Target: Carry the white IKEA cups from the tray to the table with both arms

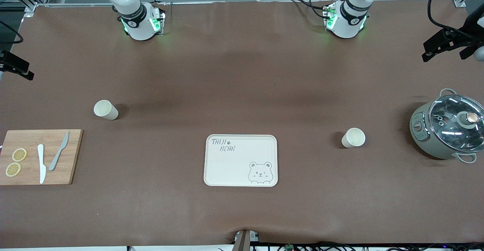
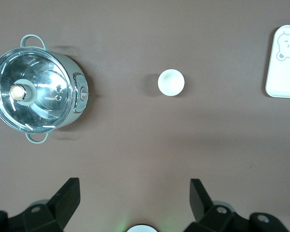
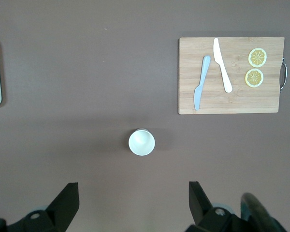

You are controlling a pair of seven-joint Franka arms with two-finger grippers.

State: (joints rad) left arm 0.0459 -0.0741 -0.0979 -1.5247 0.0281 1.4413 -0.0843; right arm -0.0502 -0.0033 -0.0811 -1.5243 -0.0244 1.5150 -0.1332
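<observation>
Two white cups are standing upright on the brown table (image 1: 242, 73), well apart from each other. One cup (image 1: 105, 110) is sitting toward the right arm's end of the table, a little farther from the front camera than the wooden cutting board (image 1: 72, 168) lying at that end's edge. The board is carrying a white knife (image 1: 41, 163), a grey knife (image 1: 59, 151) and two lemon slices (image 1: 16, 162). The other cup (image 1: 353, 137) is sitting toward the left arm's end, between the cream tray (image 1: 234, 168) with a bear drawing and the grey-green pot (image 1: 431, 141) with a glass lid, which is resting near that end's edge. The tray is lying bare in the middle of the table, nearer the front edge. The left gripper (image 2: 135, 200) is hanging high over the table with its fingers spread wide, looking down on its cup (image 2: 171, 82), holding nothing. The right gripper (image 3: 134, 203) is likewise hanging high with its fingers spread wide over the table, its cup (image 3: 141, 142) below it, and it is gripping nothing.
</observation>
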